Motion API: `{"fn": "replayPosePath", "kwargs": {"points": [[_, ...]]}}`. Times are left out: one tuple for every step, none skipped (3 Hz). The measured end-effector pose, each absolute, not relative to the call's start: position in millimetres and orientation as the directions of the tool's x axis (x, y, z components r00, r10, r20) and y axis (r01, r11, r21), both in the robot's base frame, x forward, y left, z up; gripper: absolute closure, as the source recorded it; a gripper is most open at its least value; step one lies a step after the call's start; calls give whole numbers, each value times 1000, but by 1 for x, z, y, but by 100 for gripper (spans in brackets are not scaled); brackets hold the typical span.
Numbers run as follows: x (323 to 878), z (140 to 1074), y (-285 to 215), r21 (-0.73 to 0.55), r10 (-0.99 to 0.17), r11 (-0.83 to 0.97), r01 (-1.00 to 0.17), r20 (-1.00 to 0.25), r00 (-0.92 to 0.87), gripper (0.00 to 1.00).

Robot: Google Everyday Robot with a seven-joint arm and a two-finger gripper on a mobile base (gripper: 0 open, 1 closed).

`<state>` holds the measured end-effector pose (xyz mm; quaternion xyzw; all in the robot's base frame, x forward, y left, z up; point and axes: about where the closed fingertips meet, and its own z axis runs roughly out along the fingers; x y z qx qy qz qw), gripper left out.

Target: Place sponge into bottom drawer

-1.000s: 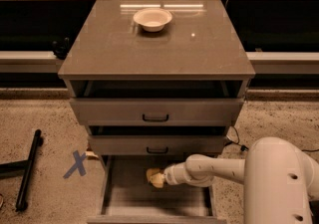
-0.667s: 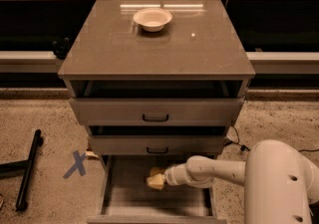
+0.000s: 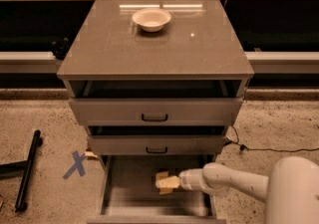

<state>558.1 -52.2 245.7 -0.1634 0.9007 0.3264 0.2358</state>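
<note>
My tool point(image 3: 169, 183) has let go of the sponge point(image 3: 164, 184) low inside the bottom drawer point(image 3: 127, 195). If I pull back before it is clear, the soft sponge could ride out too.

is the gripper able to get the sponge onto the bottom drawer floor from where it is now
Probably yes: the bottom drawer stands pulled out, and the gripper sits inside it, over the floor, with the sponge at its tip.
</note>
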Motion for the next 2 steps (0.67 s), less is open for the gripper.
{"fn": "replayPosePath", "kwargs": {"points": [[553,262,-111,475,-85,784,-400,-556,-827,0],[551,281,-139,470,-62,782,-410,-595,-801,0]]}}
